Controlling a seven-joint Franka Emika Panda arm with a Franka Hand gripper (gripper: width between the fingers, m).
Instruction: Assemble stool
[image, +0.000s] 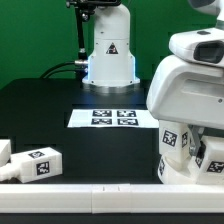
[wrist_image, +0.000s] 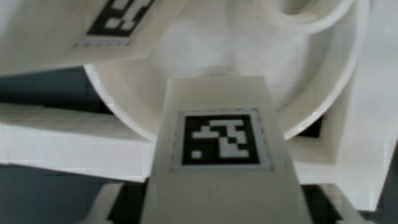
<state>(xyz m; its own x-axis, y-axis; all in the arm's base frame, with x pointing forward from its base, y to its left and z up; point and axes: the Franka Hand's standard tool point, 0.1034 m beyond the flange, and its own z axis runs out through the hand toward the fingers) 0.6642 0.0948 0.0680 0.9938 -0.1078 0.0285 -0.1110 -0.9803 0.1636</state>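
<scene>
Clamping a leg. The tool (wrist_image: 217, 206) is narrow, jaws closed on both flanks of the held leg (wrist_image: 221, 125), whose tag faces the wrist camera. The far end of the held leg sits over the seat disc (wrist_image: 294, 70) and looks to be well inside its curved rim. The socket itself is hidden, so I cannot tell whether it is seated.

A second leg (wrist_image: 121, 22) with its own tag stands just beside the disc's edge. It may be already mounted, but that is unclear.

In the exterior view, the stool cluster is at 4 o'clock on the black desk (image: 40, 105), tucked under the robot arm (image: 190, 85). Tagged faces peek out below the arm, and the disc is mostly hidden there. A loose leg (image: 38, 163) lies on its side at 8 o'clock, with an edge leg (image: 4, 152) touching or just beside it, cut off by the frame. The marker board (image: 100, 117) is at centre and the robot base (image: 108, 55) at 12 o'clock.

Step, as a judgement: mid-assembly, fitting this leg to the seat.

The next move likely calls for:
- lining up the leg end with its socket
- pushing or twisting it home without sliding the disc
- keeping clear of the second leg

The two legs at 8 o'clock are not yet fetched.
</scene>
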